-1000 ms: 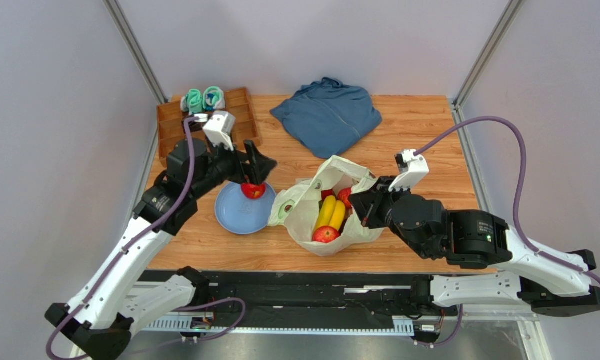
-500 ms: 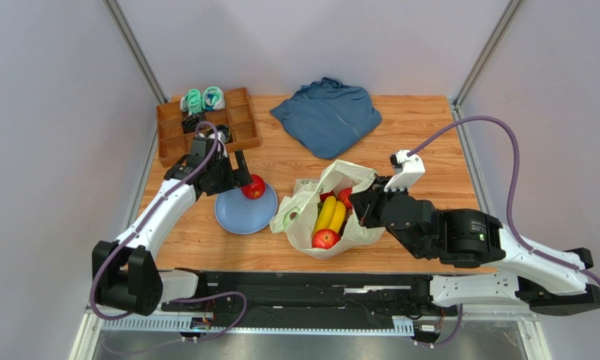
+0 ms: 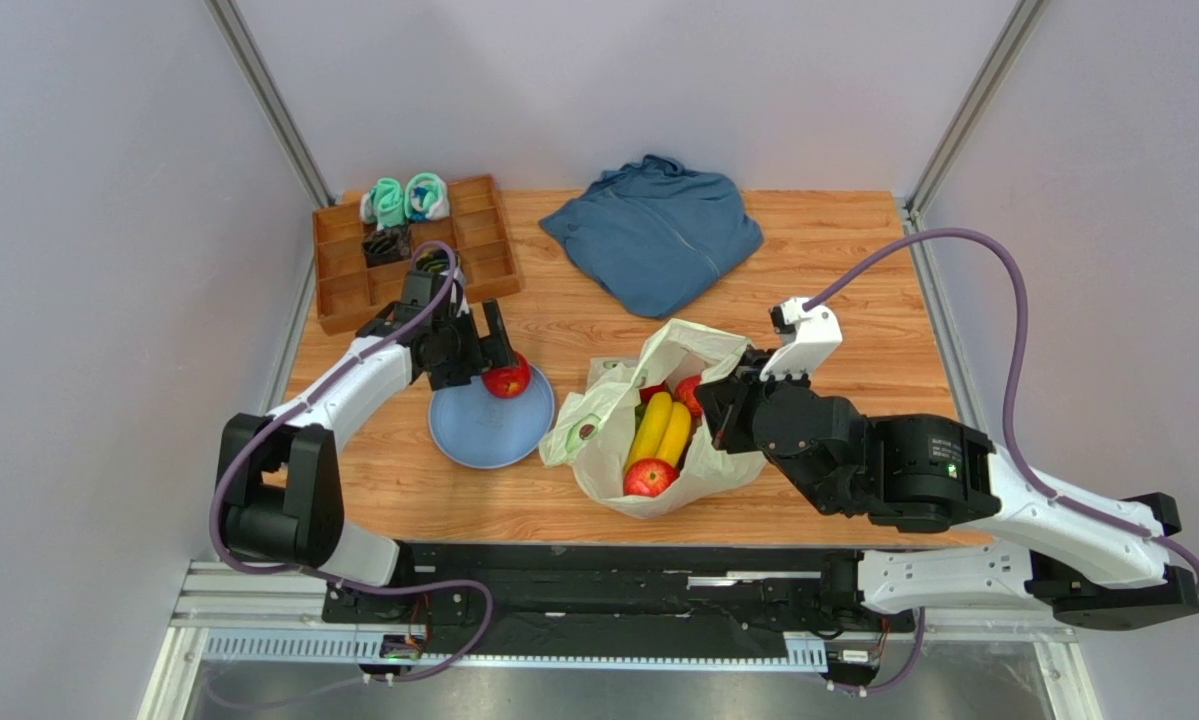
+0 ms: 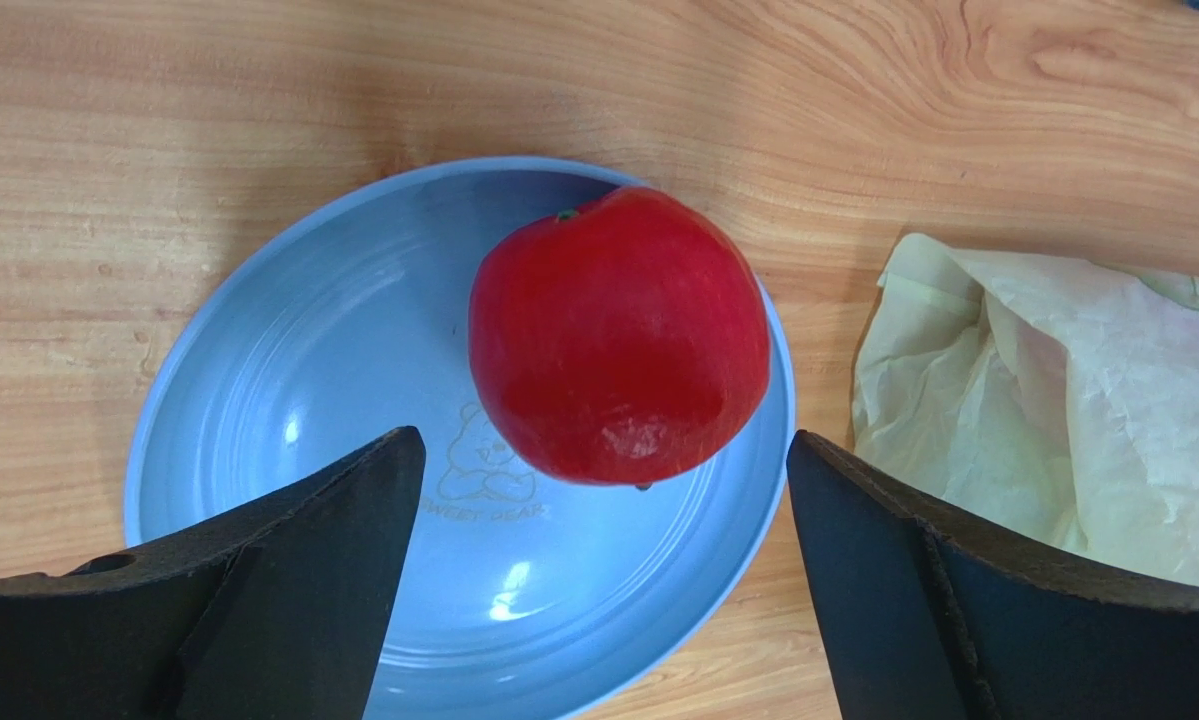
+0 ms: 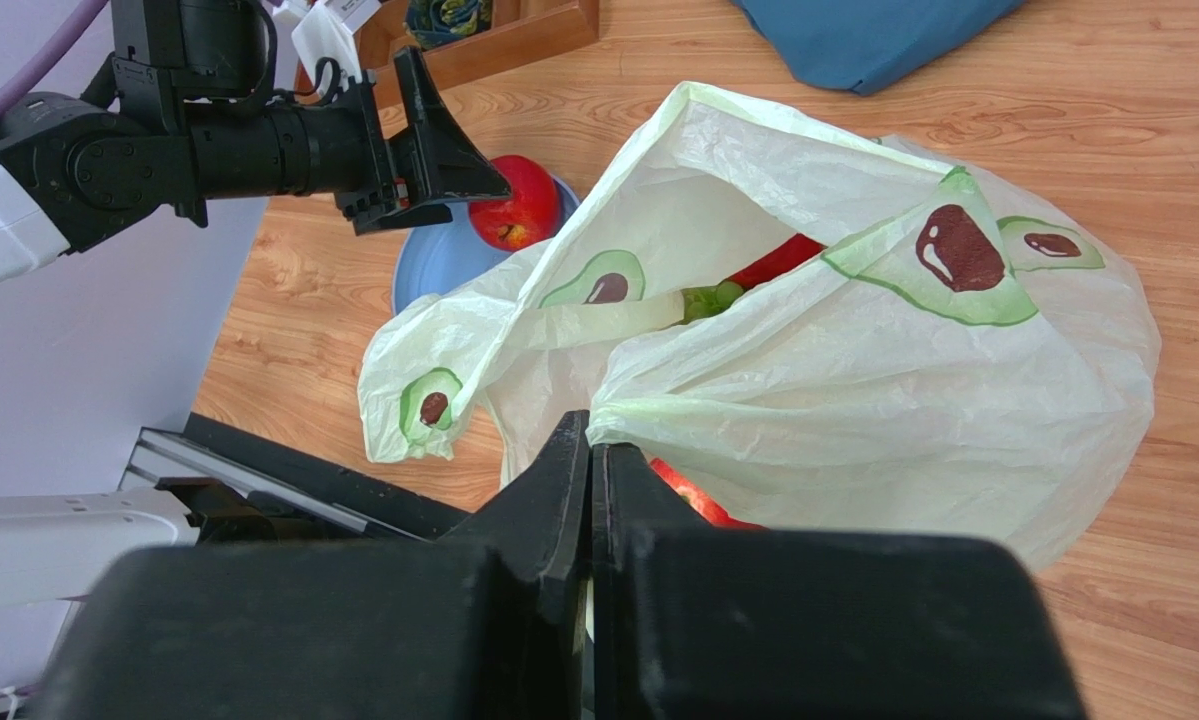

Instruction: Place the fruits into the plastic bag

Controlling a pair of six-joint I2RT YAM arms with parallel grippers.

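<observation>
While the wide-open left claw [image 4: 602, 437] hovers over the red apple [image 4: 617, 333] on its blue plate [image 4: 260, 390] and the right claw [image 5: 590, 450] pinches the plastic bag [image 5: 861, 405], an off-centre squeeze risks rolling the apple away.

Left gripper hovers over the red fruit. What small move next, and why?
Likely lower the left gripper and close on the red fruit: its open jaws flank the fruit on the blue plate, and the right gripper pinches the rim of the plastic bag.

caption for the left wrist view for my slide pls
Open left tool hovers over a red fruit on a blue plate, the pale-green plastic bag lying beside the plate.
</observation>
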